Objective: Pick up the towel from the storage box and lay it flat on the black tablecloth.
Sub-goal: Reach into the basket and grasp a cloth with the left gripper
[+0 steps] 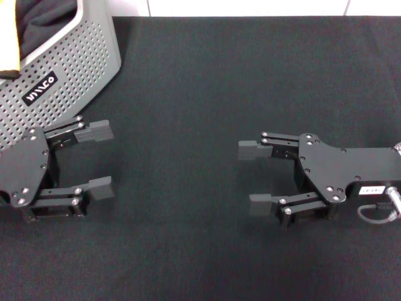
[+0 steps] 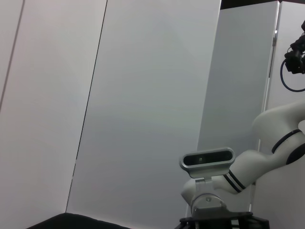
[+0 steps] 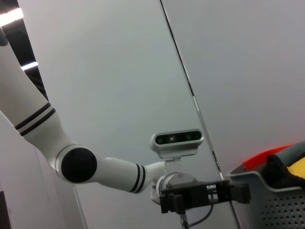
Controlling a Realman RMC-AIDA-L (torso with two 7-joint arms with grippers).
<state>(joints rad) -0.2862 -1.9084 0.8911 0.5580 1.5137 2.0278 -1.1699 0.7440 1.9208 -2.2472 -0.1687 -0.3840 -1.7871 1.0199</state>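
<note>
Towel (image 1: 10,47) cloth sits in the storage box (image 1: 69,69) at the far left corner of the tabletop, with only a yellow-orange strip showing at the head view's left edge. It lies against some dark fabric (image 1: 44,22), with red and grey items also visible in the box. The right wrist view catches another yellow patch of it over the grey rim, beside the same dark fabric. It looks soft and bunched rather than folded flat; its tag and edging are not visible.

Both arms appear to be in a resting pose, likely because the pick has not yet begun. The left gripper (image 1: 100,160) lies low over the black tablecloth (image 1: 250,81), just in front of the box's perforated wall, its fingers spread wide with nothing between them. The right gripper (image 1: 255,177) lies well apart on the other side, facing it, fingers likewise wide and empty. The cloth between them is bare, which leaves room to spread the towel there.
</note>
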